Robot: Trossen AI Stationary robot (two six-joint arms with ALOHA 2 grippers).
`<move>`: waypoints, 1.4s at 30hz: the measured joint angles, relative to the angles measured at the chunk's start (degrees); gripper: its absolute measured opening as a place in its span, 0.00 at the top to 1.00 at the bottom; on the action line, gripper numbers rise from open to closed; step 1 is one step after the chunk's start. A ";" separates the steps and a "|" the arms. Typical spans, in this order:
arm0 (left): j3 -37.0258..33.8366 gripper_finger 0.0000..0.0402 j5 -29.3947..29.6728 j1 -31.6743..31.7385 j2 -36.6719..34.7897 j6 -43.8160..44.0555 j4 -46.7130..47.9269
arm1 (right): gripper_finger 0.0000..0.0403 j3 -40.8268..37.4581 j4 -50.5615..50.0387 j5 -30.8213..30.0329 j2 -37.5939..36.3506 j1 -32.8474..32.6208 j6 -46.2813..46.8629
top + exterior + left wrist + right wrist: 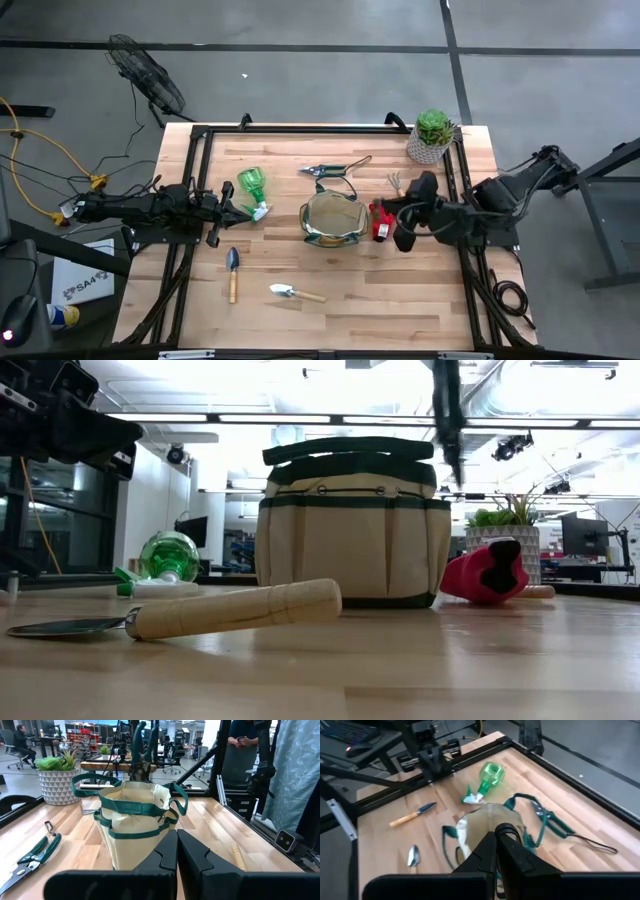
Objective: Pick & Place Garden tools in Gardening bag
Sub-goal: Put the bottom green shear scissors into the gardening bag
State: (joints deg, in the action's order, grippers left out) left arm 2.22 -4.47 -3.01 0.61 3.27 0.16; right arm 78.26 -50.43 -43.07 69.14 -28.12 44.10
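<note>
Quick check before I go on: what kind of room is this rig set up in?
Most likely a robotics lab or open workshop-office: the wooden table sits on bare concrete beside a floor fan, with office chairs, stocked shelves and a person beyond it.

I count one gardening bag [332, 221] at the table's centre. Wooden-handled trowels: two, a dark-bladed trowel [233, 271] and a pale-bladed trowel [296, 293]. Green spray bottle [254, 191]: one. Green-handled pruners [334, 169]: one pair. Small hand rake [395, 182]: one. Red item [380, 221]: one. Potted succulent [432, 136]: one. I see two arms, each carrying one gripper.
</note>
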 joint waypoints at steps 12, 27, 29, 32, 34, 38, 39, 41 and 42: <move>0.00 1.00 0.00 -0.01 0.00 0.00 0.00 | 0.99 0.00 0.13 1.25 0.04 3.58 -1.01; 0.00 1.00 0.00 0.00 0.01 0.00 0.00 | 0.99 0.00 3.09 1.32 2.64 3.54 -2.17; 0.00 1.00 0.00 -0.01 0.02 0.00 0.00 | 0.99 0.00 4.06 1.17 2.58 3.54 -2.43; 0.00 1.00 0.00 -0.01 0.00 0.00 0.00 | 0.99 0.00 4.81 1.22 2.62 3.54 -3.34; 0.00 1.00 0.00 0.00 0.01 0.00 0.00 | 0.99 0.00 5.39 1.14 3.13 3.62 -3.67; 0.00 1.00 0.00 -0.01 0.00 0.00 0.00 | 0.99 0.00 6.23 1.46 4.09 3.80 -3.89; 0.00 1.00 0.00 -0.01 0.01 0.00 0.00 | 0.99 0.00 6.23 1.49 4.20 3.80 -3.87; 0.00 1.00 0.00 -0.01 0.00 0.01 0.00 | 0.99 0.00 6.33 1.51 4.53 3.80 -3.87; 0.00 1.00 0.00 0.01 0.01 0.01 0.00 | 0.99 0.00 6.45 1.46 4.74 3.80 -3.87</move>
State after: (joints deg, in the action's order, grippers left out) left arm 2.22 -4.47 -3.01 0.62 3.28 0.16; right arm 78.26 -43.98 -41.60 73.88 -24.32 40.23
